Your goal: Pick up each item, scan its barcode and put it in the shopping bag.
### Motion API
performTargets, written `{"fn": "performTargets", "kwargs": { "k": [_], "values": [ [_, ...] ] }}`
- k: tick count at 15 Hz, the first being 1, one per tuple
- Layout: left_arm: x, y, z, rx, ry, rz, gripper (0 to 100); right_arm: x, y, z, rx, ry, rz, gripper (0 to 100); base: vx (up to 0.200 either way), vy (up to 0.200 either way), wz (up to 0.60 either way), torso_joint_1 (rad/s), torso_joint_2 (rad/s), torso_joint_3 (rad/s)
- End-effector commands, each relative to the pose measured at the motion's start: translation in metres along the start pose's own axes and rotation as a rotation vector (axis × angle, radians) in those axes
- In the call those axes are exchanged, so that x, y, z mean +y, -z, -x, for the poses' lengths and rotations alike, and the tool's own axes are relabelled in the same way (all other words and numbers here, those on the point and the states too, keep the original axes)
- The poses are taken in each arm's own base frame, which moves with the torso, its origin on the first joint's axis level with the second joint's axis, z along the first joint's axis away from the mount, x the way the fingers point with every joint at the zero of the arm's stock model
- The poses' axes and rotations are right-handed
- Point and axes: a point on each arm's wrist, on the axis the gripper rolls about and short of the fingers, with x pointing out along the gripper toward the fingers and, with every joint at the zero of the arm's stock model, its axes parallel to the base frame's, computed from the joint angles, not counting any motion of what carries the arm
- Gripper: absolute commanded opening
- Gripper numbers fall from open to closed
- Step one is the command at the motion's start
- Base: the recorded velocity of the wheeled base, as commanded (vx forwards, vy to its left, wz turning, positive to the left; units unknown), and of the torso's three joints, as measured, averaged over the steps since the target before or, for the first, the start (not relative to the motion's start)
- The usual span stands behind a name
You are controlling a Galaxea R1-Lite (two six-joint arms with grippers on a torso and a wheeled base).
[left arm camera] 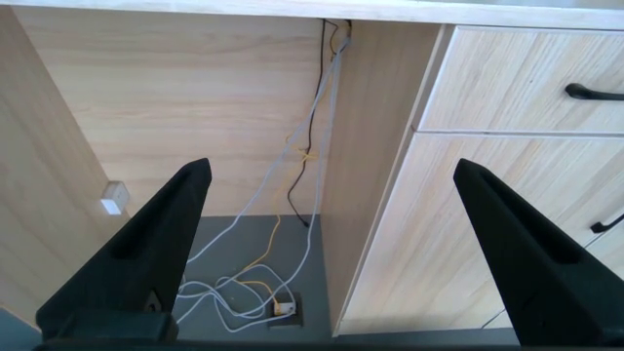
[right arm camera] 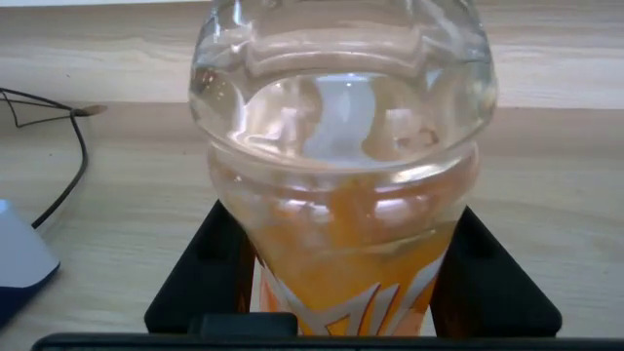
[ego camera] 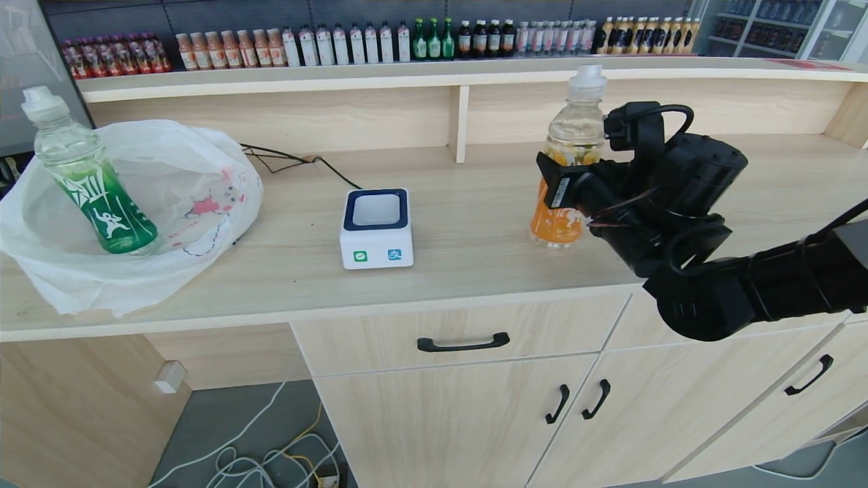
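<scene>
Light wooden counter [ego camera: 475, 224] ahead of me, and I count two bottles, one scanner, one bag. At nine o'clock the white plastic shopping bag [ego camera: 203, 169] holds the clear green-labelled bottle [ego camera: 95, 183], leaning. Dead centre sits the white square barcode scanner with a dark blue rim [ego camera: 376, 228]. At two o'clock the clear orange-labelled bottle [ego camera: 573, 135] stands upright on the counter, my right gripper [ego camera: 569, 193] clamped around its middle. Down below the counter edge, my left gripper [left arm camera: 331, 171] faces the cabinet front, fingers spread wide.
</scene>
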Motion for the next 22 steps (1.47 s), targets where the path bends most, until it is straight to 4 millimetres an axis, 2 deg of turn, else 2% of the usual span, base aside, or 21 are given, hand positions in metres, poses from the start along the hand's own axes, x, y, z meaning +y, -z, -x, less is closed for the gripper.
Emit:
{"fn": "performTargets", "kwargs": {
  "k": [1,5,8,12,13,14,17,20,21,22],
  "values": [
    [0.000,0.000,0.000,0.000,0.000,0.000,100,0.000,-0.005,0.001,-0.012,-0.001,-0.004,0,0.000,0.000,0.00,0.000,0.00,0.000],
    [0.000,0.000,0.000,0.000,0.000,0.000,100,-0.001,-0.006,0.001,-0.015,-0.002,-0.004,0,0.000,0.000,0.00,0.000,0.00,0.000],
    [0.000,0.000,0.000,0.000,0.000,0.000,100,-0.001,-0.015,0.004,-0.035,-0.014,-0.008,0,0.000,0.000,0.00,0.000,0.00,0.000],
    [0.000,0.000,0.000,0.000,0.000,0.000,100,0.002,-0.053,0.015,-0.069,-0.038,-0.021,0,0.000,0.000,0.00,0.000,0.00,0.000],
    [0.000,0.000,0.000,0.000,0.000,0.000,100,0.001,-0.055,0.016,-0.069,-0.041,-0.021,0,0.000,0.000,0.00,0.000,0.00,0.000],
    [0.000,0.000,0.000,0.000,0.000,0.000,100,-0.001,-0.072,0.024,-0.081,-0.054,-0.022,0,0.000,0.000,0.00,0.000,0.00,0.000],
    [0.000,0.000,0.000,0.000,0.000,0.000,100,0.002,-0.094,0.043,-0.107,-0.078,-0.038,0,0.000,0.000,0.00,0.000,0.00,0.000],
    [0.000,0.000,0.000,0.000,0.000,0.000,100,0.007,-0.090,0.074,-0.057,-0.113,-0.041,0,0.000,0.000,0.00,0.000,0.00,0.000],
    [0.000,0.000,0.000,0.000,0.000,0.000,100,0.008,-0.085,0.101,-0.019,-0.142,-0.038,0,0.000,0.000,0.00,0.000,0.00,0.000],
    [0.000,0.000,0.000,0.000,0.000,0.000,100,0.007,-0.082,0.118,-0.003,-0.159,-0.039,0,0.000,0.000,0.00,0.000,0.00,0.000]
  ]
}}
